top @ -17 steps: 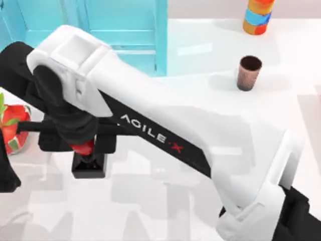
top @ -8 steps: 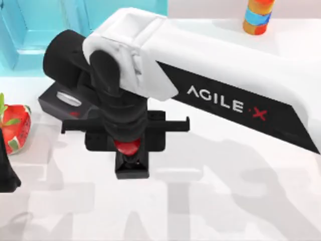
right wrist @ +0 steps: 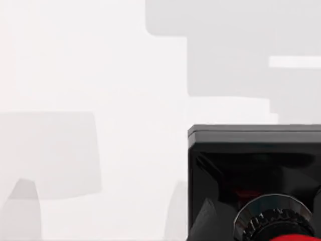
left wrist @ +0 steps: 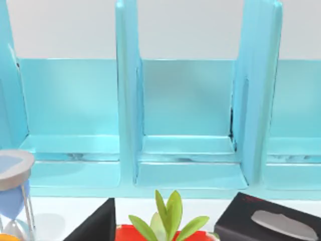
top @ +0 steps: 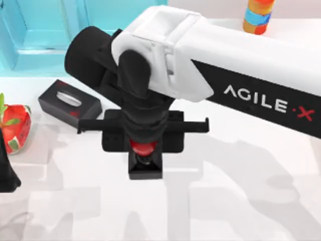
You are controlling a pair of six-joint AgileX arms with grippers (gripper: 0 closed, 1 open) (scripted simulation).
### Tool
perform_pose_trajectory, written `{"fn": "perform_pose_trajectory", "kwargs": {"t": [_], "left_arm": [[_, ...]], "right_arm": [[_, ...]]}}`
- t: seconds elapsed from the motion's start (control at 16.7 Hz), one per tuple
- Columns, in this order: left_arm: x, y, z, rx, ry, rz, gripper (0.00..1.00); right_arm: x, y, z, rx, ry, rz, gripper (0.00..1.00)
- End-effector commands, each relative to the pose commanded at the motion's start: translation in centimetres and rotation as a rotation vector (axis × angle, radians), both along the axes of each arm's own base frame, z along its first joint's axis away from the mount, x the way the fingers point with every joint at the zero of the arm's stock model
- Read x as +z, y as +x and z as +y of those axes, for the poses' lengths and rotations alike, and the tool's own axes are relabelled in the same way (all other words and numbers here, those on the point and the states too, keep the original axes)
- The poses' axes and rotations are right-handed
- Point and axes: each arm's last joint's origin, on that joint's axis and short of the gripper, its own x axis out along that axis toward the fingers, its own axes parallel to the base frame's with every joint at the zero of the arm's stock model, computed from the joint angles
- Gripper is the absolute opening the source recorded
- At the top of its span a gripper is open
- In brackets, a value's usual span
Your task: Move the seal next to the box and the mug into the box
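Observation:
My right gripper [top: 144, 150] is shut on the seal's red knob [top: 142, 147], and the black square base [top: 145, 168] hangs below it over the white table, left of centre. The right wrist view shows that base [right wrist: 251, 155] close up, with the knob [right wrist: 281, 236] on top of it. The turquoise box [top: 45, 35] with its open compartments [left wrist: 188, 100] stands at the back left, well behind the seal. The mug is hidden behind my right arm. My left arm [top: 6, 173] stays parked at the left edge.
A flat black tissue box [top: 70, 103] lies left of the seal, in front of the turquoise box. A red strawberry-patterned pot with a green plant [top: 14, 128] sits at the far left. An orange-and-blue striped cylinder [top: 258, 15] stands at the back right. An hourglass [left wrist: 12, 196] is near the pot.
My right gripper has carried the seal to the right, from beside the red pot to left of centre. The right arm now covers the mug.

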Motion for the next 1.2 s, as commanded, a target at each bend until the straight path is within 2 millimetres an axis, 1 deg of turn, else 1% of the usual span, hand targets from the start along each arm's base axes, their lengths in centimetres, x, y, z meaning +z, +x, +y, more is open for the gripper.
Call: {"fn": "perform_pose_trajectory", "kwargs": {"t": [0.18, 0.24, 0.36, 0.48, 0.6, 0.72, 0.84, 0.9, 1.02, 1.14, 1.2], "left_arm": [[0.0, 0.0, 0.0, 0.0, 0.0, 0.0, 1.0], [0.0, 0.0, 0.0, 0.0, 0.0, 0.0, 1.0], [0.0, 0.0, 0.0, 0.0, 0.0, 0.0, 1.0], [0.0, 0.0, 0.0, 0.0, 0.0, 0.0, 1.0], [0.0, 0.0, 0.0, 0.0, 0.0, 0.0, 1.0], [0.0, 0.0, 0.0, 0.0, 0.0, 0.0, 1.0], [0.0, 0.0, 0.0, 0.0, 0.0, 0.0, 1.0], [0.0, 0.0, 0.0, 0.0, 0.0, 0.0, 1.0], [0.0, 0.0, 0.0, 0.0, 0.0, 0.0, 1.0], [0.0, 0.0, 0.0, 0.0, 0.0, 0.0, 1.0], [0.0, 0.0, 0.0, 0.0, 0.0, 0.0, 1.0]], "right_arm": [[-0.1, -0.1, 0.1, 0.004, -0.005, 0.003, 0.0], [0.0, 0.0, -0.3, 0.005, -0.006, 0.005, 0.0], [0.7, 0.8, -2.4, 0.003, -0.01, 0.012, 0.0], [1.8, 1.6, -6.0, 0.0, -0.013, 0.022, 0.0], [3.0, 1.6, -10.8, -0.002, -0.01, 0.03, 0.0], [4.0, 0.7, -16.0, -0.003, -0.004, 0.035, 0.0], [4.3, -1.2, -20.9, -0.002, 0.002, 0.038, 0.0], [4.1, -2.3, -23.1, -0.002, 0.005, 0.04, 0.0], [3.3, -4.3, -26.4, 0.001, 0.007, 0.048, 0.0], [2.6, -5.7, -28.4, 0.003, 0.009, 0.055, 0.0], [2.3, -6.2, -29.1, 0.004, 0.01, 0.058, 0.0]]}}
